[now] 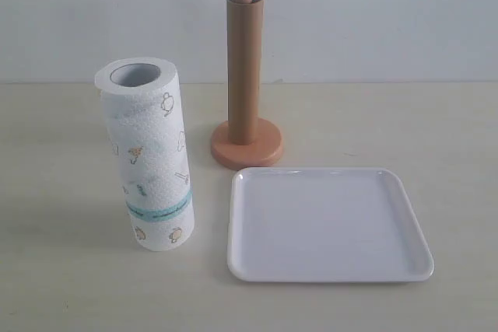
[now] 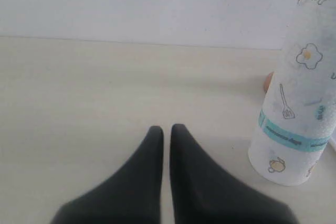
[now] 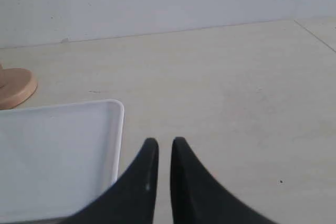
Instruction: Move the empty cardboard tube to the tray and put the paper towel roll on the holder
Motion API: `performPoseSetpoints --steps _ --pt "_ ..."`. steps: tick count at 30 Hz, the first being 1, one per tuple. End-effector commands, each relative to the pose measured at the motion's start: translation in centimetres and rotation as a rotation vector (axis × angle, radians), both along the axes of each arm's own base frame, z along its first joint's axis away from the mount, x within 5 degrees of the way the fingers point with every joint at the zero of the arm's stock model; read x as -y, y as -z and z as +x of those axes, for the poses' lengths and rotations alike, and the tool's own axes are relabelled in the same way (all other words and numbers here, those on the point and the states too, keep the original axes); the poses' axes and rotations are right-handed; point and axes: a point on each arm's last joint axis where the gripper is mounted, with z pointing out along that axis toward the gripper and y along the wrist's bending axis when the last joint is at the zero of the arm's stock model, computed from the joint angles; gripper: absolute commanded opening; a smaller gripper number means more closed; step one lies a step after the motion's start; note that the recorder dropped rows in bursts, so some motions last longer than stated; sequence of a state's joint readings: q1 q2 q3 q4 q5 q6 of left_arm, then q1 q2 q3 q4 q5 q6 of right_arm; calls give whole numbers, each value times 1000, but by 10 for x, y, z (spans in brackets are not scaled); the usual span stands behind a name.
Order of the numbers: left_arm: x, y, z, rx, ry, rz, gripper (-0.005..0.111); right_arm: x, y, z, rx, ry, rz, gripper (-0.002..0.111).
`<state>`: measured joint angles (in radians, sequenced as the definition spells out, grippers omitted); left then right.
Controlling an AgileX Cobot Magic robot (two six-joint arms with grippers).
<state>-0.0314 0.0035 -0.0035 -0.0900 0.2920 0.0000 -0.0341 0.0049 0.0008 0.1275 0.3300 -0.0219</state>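
The brown cardboard tube [image 1: 243,68] stands slipped over the pole of the orange wooden holder [image 1: 247,145], whose tip pokes out above it. The white printed paper towel roll [image 1: 148,157] stands upright on the table to the left of the holder; it also shows in the left wrist view [image 2: 299,93]. The white tray [image 1: 405,215] lies in front of the holder, with nothing in it. My left gripper [image 2: 166,128] is shut and empty, held well above the table. My right gripper [image 3: 164,141] is shut and empty, also well above the table. Neither gripper shows in the exterior view.
The holder's disc base [image 3: 13,86] shows past the tray in the right wrist view. A pale wall runs behind the light table [image 1: 70,285]. A seam in the tabletop [image 3: 315,34] crosses one corner of the right wrist view.
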Motion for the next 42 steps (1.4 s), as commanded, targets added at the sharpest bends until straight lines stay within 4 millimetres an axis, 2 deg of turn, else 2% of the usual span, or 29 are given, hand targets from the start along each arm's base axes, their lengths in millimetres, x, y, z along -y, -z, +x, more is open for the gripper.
performPoseSetpoints --steps 1,7,11,17,22,24,27,31,37,42 --pt "0 1 0 4 -4 0 4 0 -1 0 8 5 -7 9" --pt "0 1 0 4 -4 0 4 0 -1 0 15 6 -7 9" --pt "0 1 0 4 -4 0 4 2 -9 1 104 17 -9 9" --pt "0 1 0 4 -4 0 4 5 -41 0 458 62 -19 9" --pt "0 1 0 4 -4 0 4 9 -69 -11 788 104 -27 9" --pt "0 1 0 4 -4 0 4 9 -74 -15 856 113 -34 9" --pt "0 1 0 4 -4 0 4 8 -82 -15 826 106 -36 9" --pt "0 1 0 4 -4 0 4 7 -109 -10 742 88 -38 9" --pt "0 1 0 4 -4 0 4 6 -129 27 431 57 -32 9" --pt "0 1 0 4 -4 0 4 7 -129 49 366 60 -30 9"
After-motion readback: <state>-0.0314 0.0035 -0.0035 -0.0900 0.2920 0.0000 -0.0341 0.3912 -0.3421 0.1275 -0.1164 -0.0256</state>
